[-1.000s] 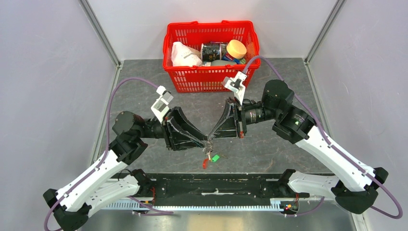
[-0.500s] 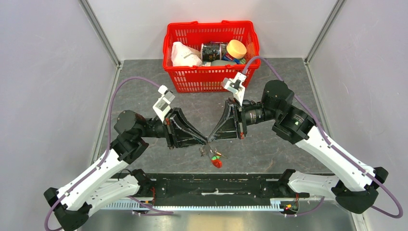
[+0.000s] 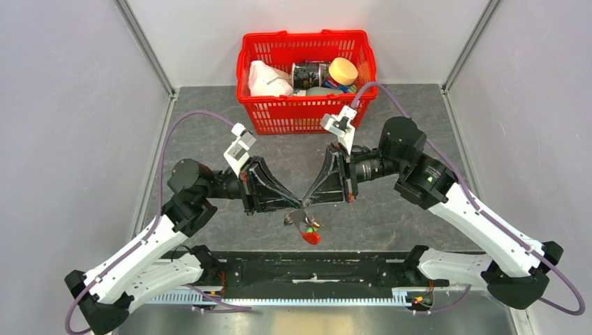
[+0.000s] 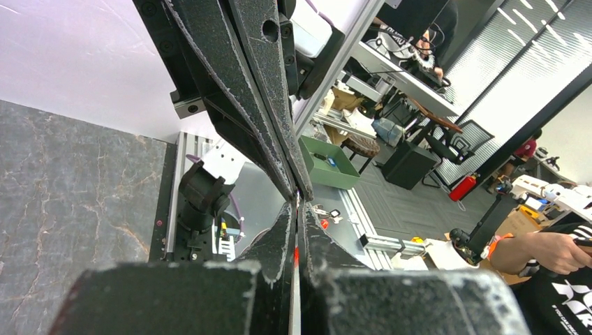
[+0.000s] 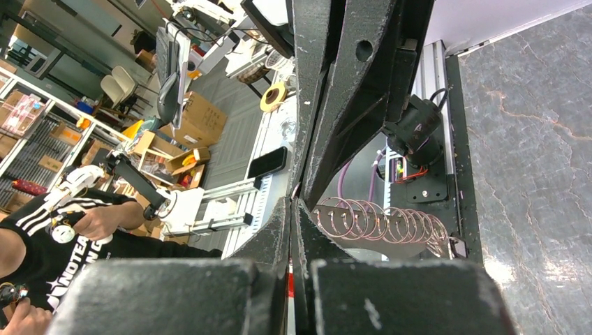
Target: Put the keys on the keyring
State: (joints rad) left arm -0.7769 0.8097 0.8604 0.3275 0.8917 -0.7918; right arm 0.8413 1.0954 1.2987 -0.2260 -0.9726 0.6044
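Observation:
My left gripper (image 3: 299, 204) and right gripper (image 3: 308, 202) meet tip to tip above the table's front middle, both shut. The keyring bunch hangs from that meeting point: the red oval loop (image 3: 311, 237) lowest, silvery keys (image 3: 299, 220) above it, and a speck of the green key head (image 3: 309, 228). The thin metal ring itself is hidden at the tips. In the left wrist view my fingers (image 4: 286, 230) press together against the right gripper's tips, with small keys (image 4: 327, 213) beyond. In the right wrist view my fingers (image 5: 283, 223) are also pressed together.
The big red mesh basket (image 3: 265, 115) with a white bag, cans and a yellow-lidded jar stands at the back centre. A black rail (image 3: 314, 269) runs along the near edge under the bunch. Grey walls stand on both sides.
The hanging bunch has swung: the red loop went from lower left to lower right under the tips. The left gripper has shifted slightly back and right; the tips stay together.

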